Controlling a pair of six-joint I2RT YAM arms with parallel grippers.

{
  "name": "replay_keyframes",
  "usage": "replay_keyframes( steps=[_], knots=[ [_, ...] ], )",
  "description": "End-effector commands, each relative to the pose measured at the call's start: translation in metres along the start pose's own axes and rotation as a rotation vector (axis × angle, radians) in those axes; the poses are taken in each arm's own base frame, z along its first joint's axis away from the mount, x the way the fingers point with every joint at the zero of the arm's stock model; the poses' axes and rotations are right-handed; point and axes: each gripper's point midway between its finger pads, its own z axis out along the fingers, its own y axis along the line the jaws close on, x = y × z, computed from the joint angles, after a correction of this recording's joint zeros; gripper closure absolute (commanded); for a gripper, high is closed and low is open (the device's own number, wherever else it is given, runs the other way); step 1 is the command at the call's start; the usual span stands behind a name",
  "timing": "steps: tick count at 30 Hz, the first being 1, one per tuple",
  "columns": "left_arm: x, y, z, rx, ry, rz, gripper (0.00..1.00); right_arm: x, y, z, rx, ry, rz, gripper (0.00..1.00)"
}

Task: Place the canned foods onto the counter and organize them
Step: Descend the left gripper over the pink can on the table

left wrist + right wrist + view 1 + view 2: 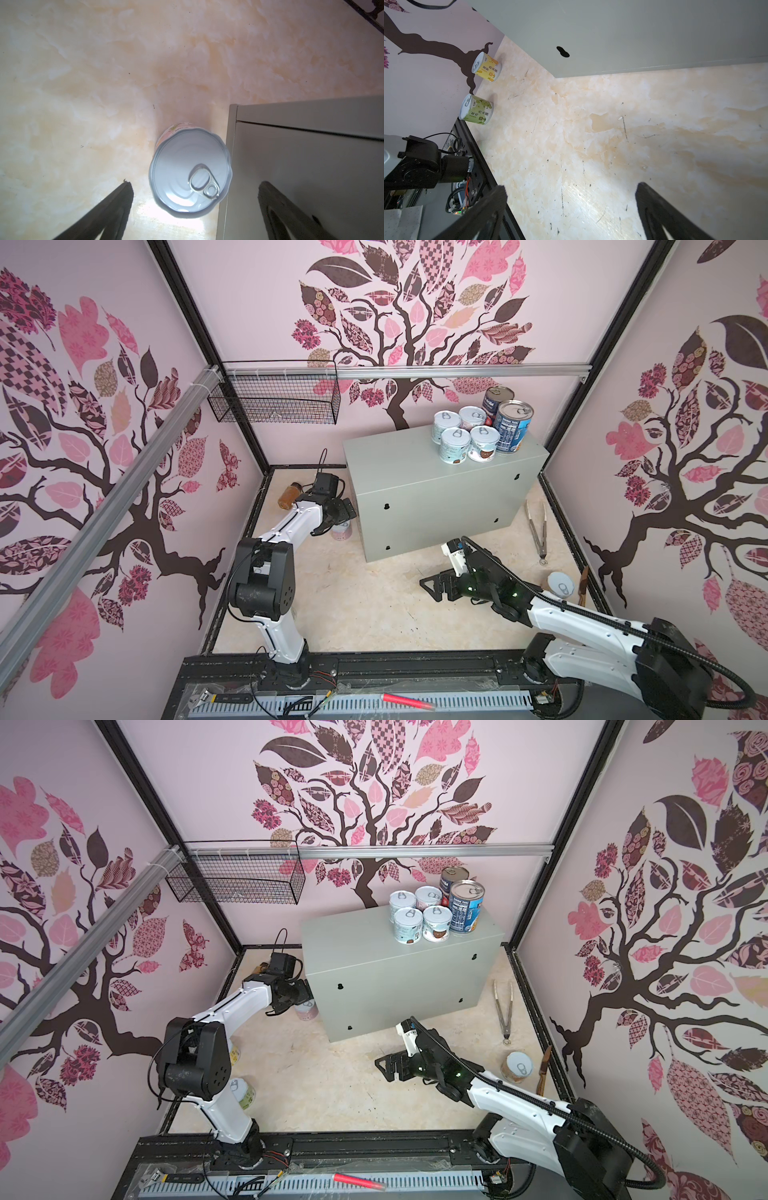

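The counter (436,489) is a large grey box at the back of the floor. On its top right end stand several short white-lidded cans (455,445) and two taller ones, blue-labelled (513,427) and red-labelled (494,402). A pink can (341,529) (190,172) stands on the floor against the counter's left corner. My left gripper (336,519) (195,184) hovers open above it, one finger on each side and neither touching. My right gripper (432,585) (571,186) is open and empty over bare floor. A loose can stands at the right (560,584), plus a yellow can (486,67) and a green can (477,110) by the left wall.
An amber bottle (289,495) lies at the back left behind my left arm. Metal tongs (536,531) lie right of the counter, and a wooden-handled tool (583,585) lies by the right wall. A black wire basket (274,400) hangs on the back rail.
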Motion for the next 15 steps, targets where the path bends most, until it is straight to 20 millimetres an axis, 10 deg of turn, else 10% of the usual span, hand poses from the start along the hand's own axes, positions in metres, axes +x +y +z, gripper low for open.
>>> replay_keyframes(
  steps=[1,15],
  knots=[
    [-0.013,-0.011,0.002,0.019,-0.022,0.006,0.02,-0.004,0.006,0.004,-0.015,0.005,-0.031,0.0],
    [-0.007,0.002,0.025,-0.068,0.009,0.061,0.02,0.003,0.004,0.012,-0.02,0.045,-0.031,0.0]
  ],
)
